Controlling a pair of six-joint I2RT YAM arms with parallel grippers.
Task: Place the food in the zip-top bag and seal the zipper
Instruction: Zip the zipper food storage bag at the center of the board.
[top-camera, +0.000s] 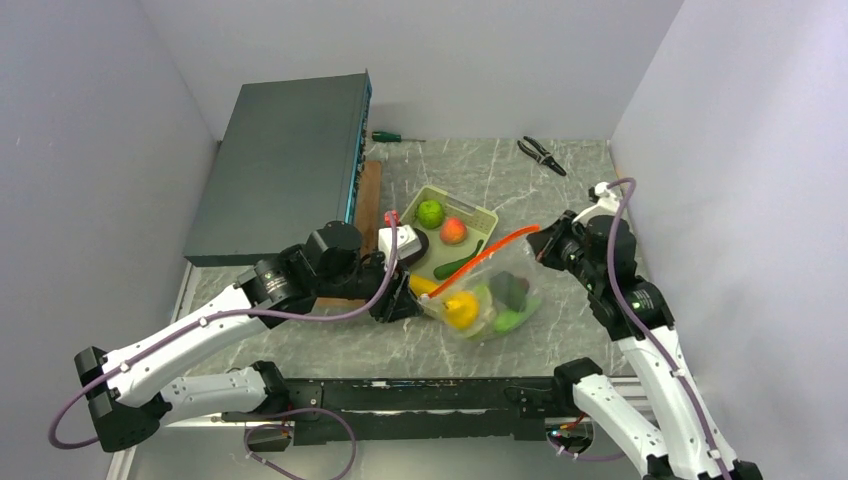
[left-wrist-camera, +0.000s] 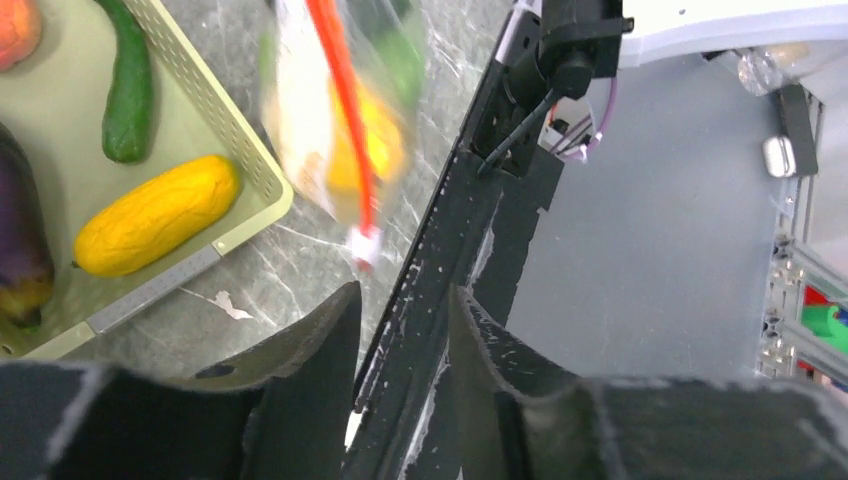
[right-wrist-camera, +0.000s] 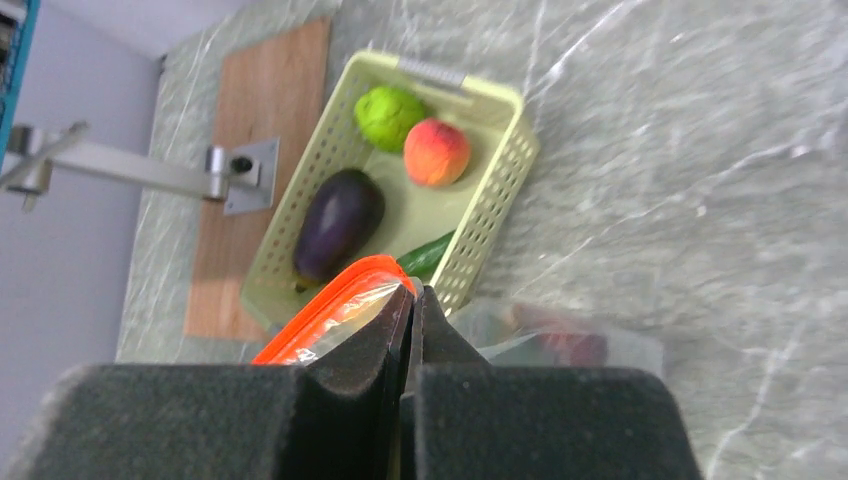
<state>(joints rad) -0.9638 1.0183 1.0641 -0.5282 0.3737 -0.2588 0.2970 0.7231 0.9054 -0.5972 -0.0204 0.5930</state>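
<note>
The clear zip-top bag (top-camera: 490, 300) hangs in the air in front and to the right of the tray, holding a yellow-orange piece (top-camera: 460, 308), a dark piece (top-camera: 508, 290) and a green piece (top-camera: 508, 322). I see no cauliflower. The red-orange zipper (top-camera: 480, 258) runs up and right from the bag's left end. My right gripper (top-camera: 545, 245) is shut on the zipper's right end and holds it raised; the wrist view shows the strip (right-wrist-camera: 330, 310) pinched at the closed gripper (right-wrist-camera: 412, 295). My left gripper (top-camera: 400, 300) is open and empty, just left of the white slider tab (left-wrist-camera: 364, 240), not touching it.
The pale green tray (top-camera: 487, 215) holds a lime (top-camera: 430, 213), a peach (top-camera: 454, 230), a cucumber (top-camera: 460, 265), a yellow squash (left-wrist-camera: 155, 215) and an eggplant (right-wrist-camera: 338, 222). A dark box (top-camera: 285, 170), a wooden board (top-camera: 365, 195), a screwdriver (top-camera: 395, 137) and pliers (top-camera: 541, 154) lie behind.
</note>
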